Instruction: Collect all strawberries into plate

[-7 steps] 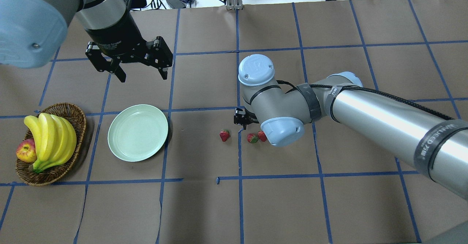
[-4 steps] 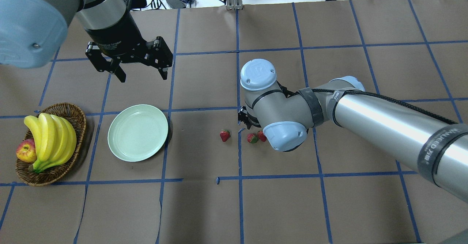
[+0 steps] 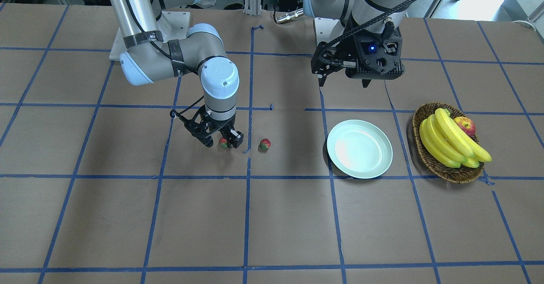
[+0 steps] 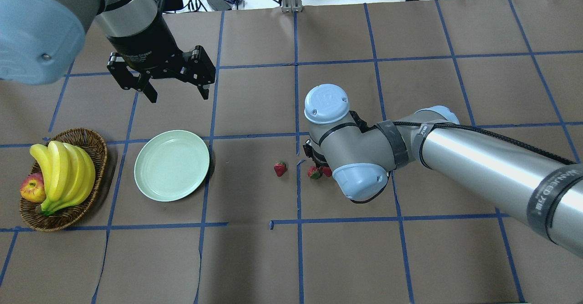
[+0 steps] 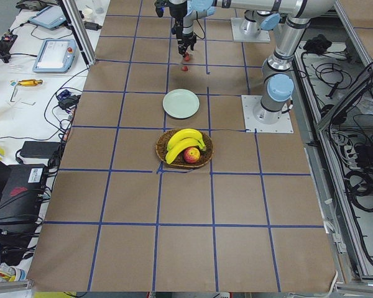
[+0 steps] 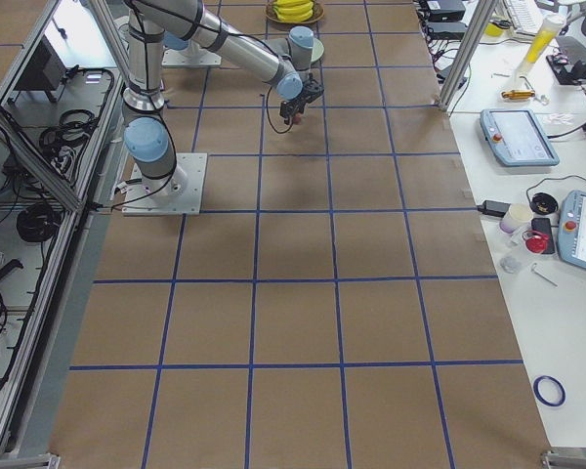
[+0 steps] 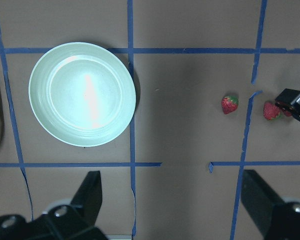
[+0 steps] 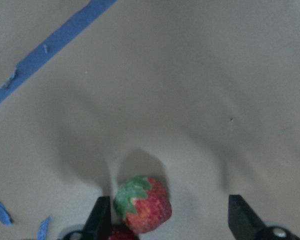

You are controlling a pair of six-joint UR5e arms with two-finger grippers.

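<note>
Red and green-capped, one strawberry [image 8: 142, 204] lies on the brown paper of the desk [image 3: 276, 216] between the spread fingers of the right gripper [image 3: 220, 142]. That gripper is down close to the desk, its fingers apart and clamped on nothing. In the right wrist view the berry sits far off centre, just beside the finger on the view's left [image 8: 101, 219] and well apart from the other finger. Whether it touches the near finger cannot be told.

A second strawberry [image 4: 326, 171] lies against the first. From the wrist camera only a sliver of it shows at the bottom edge, under that same near finger. From overhead it is half hidden under the right arm's wrist joint.

The lone strawberry [image 3: 265, 144] lies outside the right gripper, near it on its plate-ward side, just across a line of blue tape [image 3: 248, 165].

The pale mint plate [image 3: 359, 171] holds nothing. It is well apart from the right gripper, beyond the lone strawberry. It lies below the left gripper [image 4: 178, 95], a little nearer the robot's base than that gripper.

The left gripper hangs high above the desk, fingers wide apart, grasping nothing. On the plate's far side from the right gripper stands a wicker basket [image 3: 429, 160] with bananas [image 3: 450, 141] and an apple [image 3: 466, 126].
</note>
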